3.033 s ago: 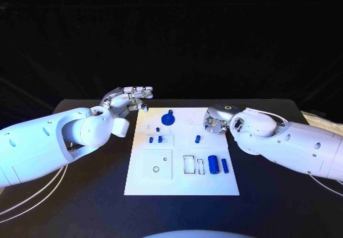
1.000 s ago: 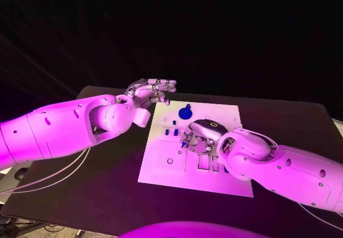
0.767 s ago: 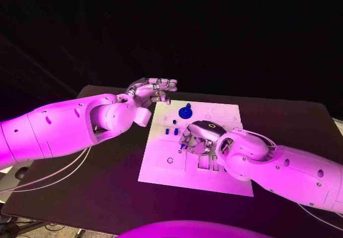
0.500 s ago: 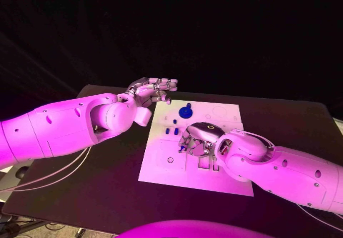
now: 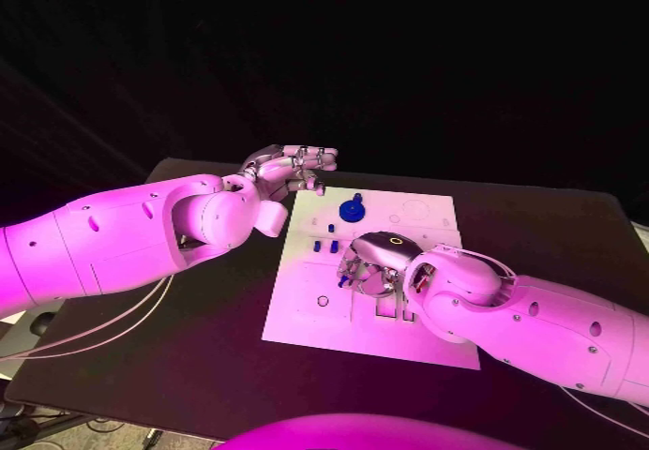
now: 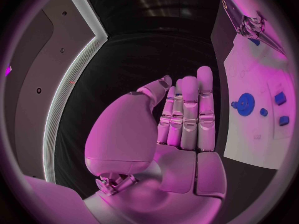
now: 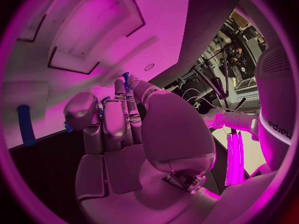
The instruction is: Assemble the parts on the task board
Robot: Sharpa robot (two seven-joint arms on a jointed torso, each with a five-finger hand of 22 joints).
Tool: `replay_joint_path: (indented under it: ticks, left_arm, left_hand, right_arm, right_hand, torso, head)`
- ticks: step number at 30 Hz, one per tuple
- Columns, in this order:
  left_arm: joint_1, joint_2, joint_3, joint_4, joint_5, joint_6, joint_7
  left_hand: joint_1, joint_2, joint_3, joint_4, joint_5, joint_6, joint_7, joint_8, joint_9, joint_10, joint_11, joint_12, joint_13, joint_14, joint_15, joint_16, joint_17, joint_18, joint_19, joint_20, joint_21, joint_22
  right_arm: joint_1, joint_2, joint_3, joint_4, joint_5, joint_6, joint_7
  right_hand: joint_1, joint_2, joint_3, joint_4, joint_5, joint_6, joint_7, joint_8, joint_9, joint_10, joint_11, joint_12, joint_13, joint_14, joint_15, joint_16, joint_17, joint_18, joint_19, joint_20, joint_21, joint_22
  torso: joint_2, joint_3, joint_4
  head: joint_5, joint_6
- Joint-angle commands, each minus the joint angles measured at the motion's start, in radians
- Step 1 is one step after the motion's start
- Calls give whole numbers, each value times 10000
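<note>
The task board [image 5: 305,314] lay in the middle of the black table [image 5: 189,375], with the right hand [image 5: 372,272] lowered over its centre and a small blue part [image 5: 343,279] seen at its fingertips. In the right wrist view blue was visible at the tips of the curled fingers [image 7: 121,109], so the part was judged to be pinched there, though the contact itself was not plainly shown. The left hand [image 5: 291,169] was held above the far left corner of the board, nothing in it, its fingers straight and close together in the left wrist view. A blue gear [image 5: 353,210] stood near the far edge of the board, and two small blue pegs [image 5: 326,247] lay just beyond the right hand. The parts were judged to be light, stiff and smooth, likely to slip or tip unless taken by the sides, close to the middle. A rectangular slot [image 5: 406,305] was partly covered by the right wrist. Open room was left on the near left portion of the board and on the table to either side; the board's near edge lay well apart from both hands.
</note>
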Motion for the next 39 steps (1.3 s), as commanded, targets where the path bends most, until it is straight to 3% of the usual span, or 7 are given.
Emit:
replay_joint_path:
  ticks: [1,13,17,20,23,34,39]
  left_arm:
    - [5,25,7,16,-85,199,12]
    - [7,27,7,29,-134,210,-2]
    - [7,25,7,31,-135,207,-7]
    - [8,23,7,32,-135,204,-21]
    - [8,22,7,30,-136,202,-36]
    - [8,20,7,16,-137,219,-79]
    - [7,13,7,-7,-155,211,-89]
  left_hand:
    - [95,-30,-35,-51,17,-76,-12,-10,-16,-63,25,52,13,-53,-3,-19,-15,114,-62,-6,-22,-8]
    - [86,-29,-48,-46,15,-85,-7,-11,-18,-75,31,57,13,-58,2,-21,-19,113,-62,-4,-32,-15]
    - [86,-29,-48,-46,15,-85,-7,-11,-18,-75,31,57,13,-58,2,-21,-19,113,-62,-4,-32,-15]
    - [86,-29,-48,-46,15,-85,-7,-11,-18,-75,31,57,13,-58,2,-21,-19,113,-62,-4,-32,-15]
    - [86,-29,-48,-46,15,-85,-7,-11,-18,-75,31,57,13,-58,2,-21,-19,113,-62,-4,-32,-15]
    - [80,-27,-59,-43,9,-92,-4,-11,-19,-86,34,62,14,-63,5,-23,-24,113,-63,-1,-43,-23]
    - [75,-25,-66,-40,3,-97,-1,-11,-20,-94,37,64,14,-66,8,-25,-26,112,-63,1,-49,-28]
  right_arm:
    - [-20,63,-6,-1,-501,181,-336]
    - [-32,240,-47,-21,-1145,829,-764]
    - [-33,265,-63,-38,-1151,886,-835]
    - [-33,268,-71,-51,-1069,653,-960]
    - [-33,253,-74,-46,-1004,421,-1004]
    - [-44,-138,-66,368,-593,-856,-735]
    - [59,-788,97,1042,-117,-1076,-757]
  right_hand:
    - [62,5,-1,-52,50,46,-5,63,8,45,26,-35,-17,409,-10,51,11,-64,48,41,63,12]
    - [34,-42,-33,-70,44,18,21,39,6,35,51,-70,-41,407,14,61,16,-68,52,62,74,24]
    - [-163,-198,-144,-2,46,-283,173,-144,-62,-291,201,-285,-140,400,135,73,15,-72,20,137,40,-30]
    - [-415,-486,-340,85,43,-1040,481,-294,-241,-823,452,-506,-209,315,327,-124,-213,1,-198,272,-278,-508]
    - [-535,-672,-648,125,58,-1712,596,-273,-313,-1338,581,-527,-192,83,446,-528,-654,111,-494,391,-662,-1040]
    - [-415,-612,-1020,123,104,-1810,637,-205,-265,-1652,624,-253,-151,-42,493,-637,-859,185,-674,472,-876,-1327]
    - [-308,-483,-1049,126,188,-1550,622,-127,-223,-1459,580,50,-126,82,457,-469,-769,140,-515,477,-676,-1056]
  torso:
    - [-1,4,5]
    - [-2,-3,0]
    - [-1,-2,-6]
    - [-1,-3,-11]
    - [-1,5,-7]
    - [-6,14,-5]
    - [-1,12,-4]
  head:
    - [18,-18]
    - [-5,-34]
    - [-8,-44]
    - [-27,-43]
    - [-38,-44]
    - [-81,-1]
    - [-148,64]
